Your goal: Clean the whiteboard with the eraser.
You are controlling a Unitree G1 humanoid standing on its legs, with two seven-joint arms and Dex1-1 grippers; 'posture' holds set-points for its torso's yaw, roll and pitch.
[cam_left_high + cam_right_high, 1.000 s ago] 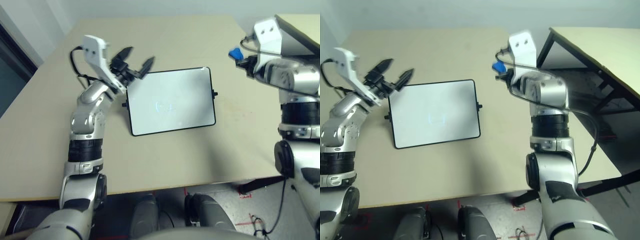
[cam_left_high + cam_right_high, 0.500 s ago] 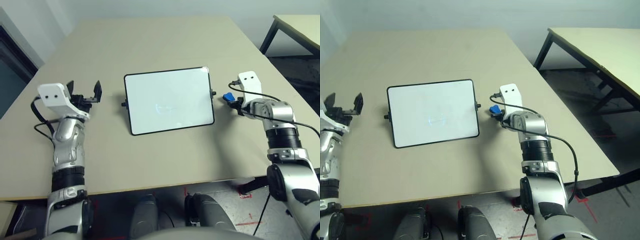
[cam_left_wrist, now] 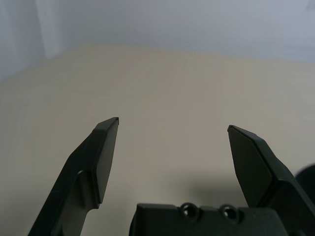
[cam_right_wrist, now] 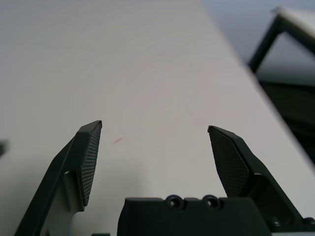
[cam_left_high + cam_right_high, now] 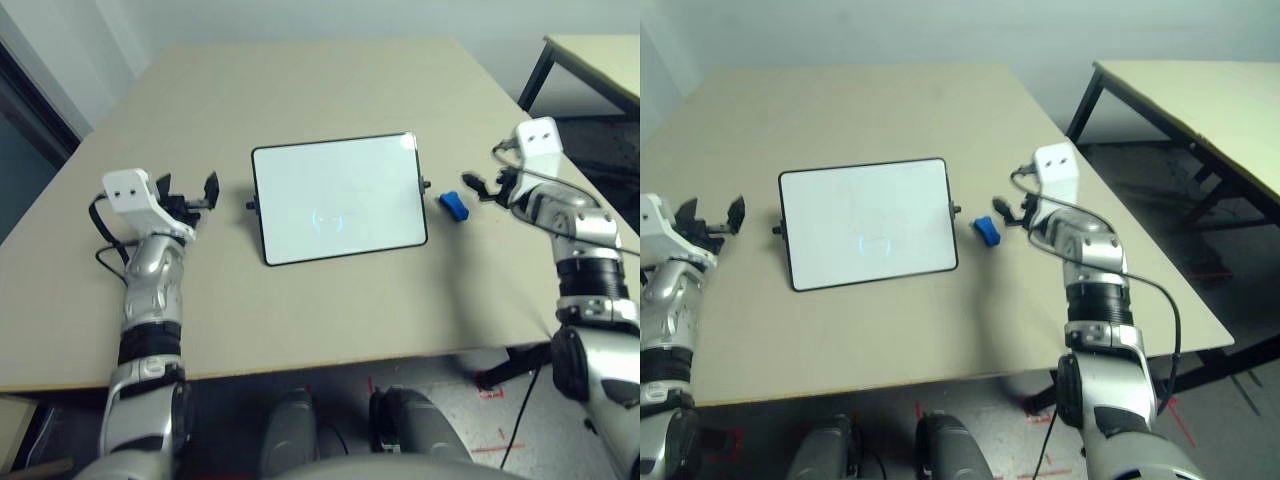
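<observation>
Whiteboard [image 5: 338, 198] stands tilted near the middle of the beige counter [image 5: 300, 90], long side running left to right, black frame all round, small knobs at both short ends. A faint mark shows near its centre.

Eraser [image 5: 454, 206], a small blue block, lies on the counter just beside the whiteboard's right edge, not touching it, free of any grip.

Right tool [image 5: 484, 186] sits low over the counter just right of the eraser, fingers spread wide, nothing between them.

Left tool [image 5: 188, 192] sits low on the far side, left of the whiteboard and apart from it, fingers likewise wide and empty.

A second table [image 5: 1200, 100] stands off to the right.
</observation>
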